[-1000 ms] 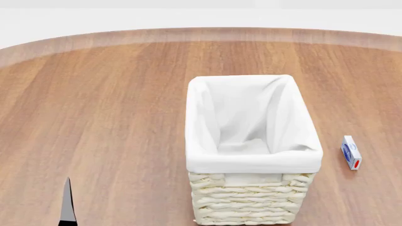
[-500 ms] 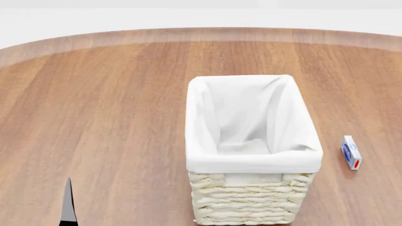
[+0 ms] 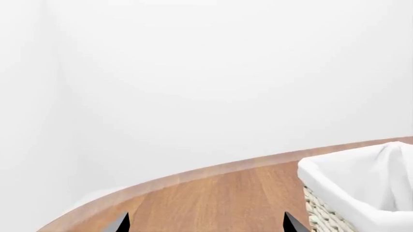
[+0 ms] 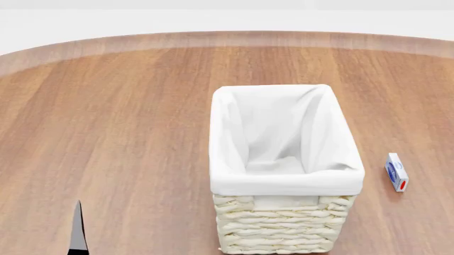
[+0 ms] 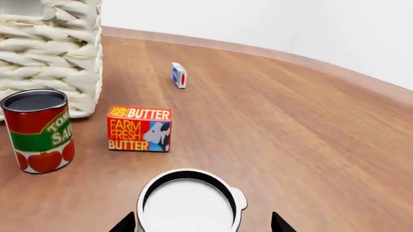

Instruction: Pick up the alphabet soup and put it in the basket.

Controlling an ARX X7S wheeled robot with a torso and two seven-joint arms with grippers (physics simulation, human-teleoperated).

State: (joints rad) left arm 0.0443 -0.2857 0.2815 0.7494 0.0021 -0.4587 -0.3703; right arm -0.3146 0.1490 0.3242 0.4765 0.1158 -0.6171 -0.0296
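The cream wicker basket (image 4: pixel 284 175) with its white cloth lining stands in the middle of the wooden table; it also shows in the left wrist view (image 3: pixel 361 193) and the right wrist view (image 5: pixel 51 53). In the right wrist view, a can with a white lid (image 5: pixel 187 205) stands upright directly below my right gripper (image 5: pixel 203 226). Its label is hidden, so I take it for the alphabet soup. The gripper is open, its fingertips (image 5: pixel 125 224) apart on either side of the lid. My left gripper (image 3: pixel 206 227) is open and empty over bare table left of the basket.
A tomato sauce can (image 5: pixel 38 130) stands by the basket's wall. A red butter box (image 5: pixel 139 129) lies beside it. A small blue-white box (image 5: pixel 179 75) lies farther off, right of the basket (image 4: pixel 396 172). One left fingertip (image 4: pixel 76 236) shows at the head view's lower edge.
The left fingertip in the head view has drifted very slightly to the right. Nothing else has moved.
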